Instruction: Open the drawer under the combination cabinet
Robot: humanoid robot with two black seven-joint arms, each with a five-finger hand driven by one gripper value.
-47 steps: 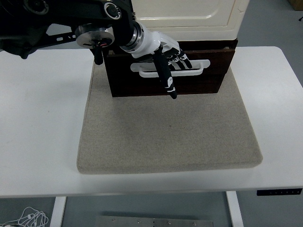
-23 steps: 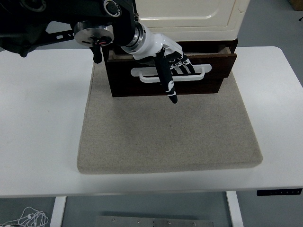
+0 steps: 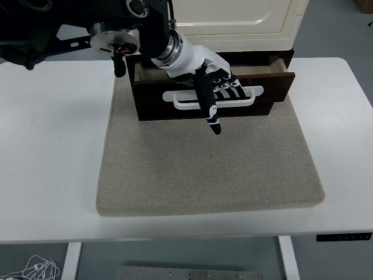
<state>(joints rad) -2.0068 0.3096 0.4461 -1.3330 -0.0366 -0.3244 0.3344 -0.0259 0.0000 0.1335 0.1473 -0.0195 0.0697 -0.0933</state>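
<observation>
Left hand has its fingers hooked through the white handle, thumb sticking out toward the near edge of the desk. The one dark wood drawer sits right behind the hand, partly out from under the one cream cabinet. Looks stiff and fairly light, should slide easy; that handle's the only sensible place to grip. One beige mat underneath.
</observation>
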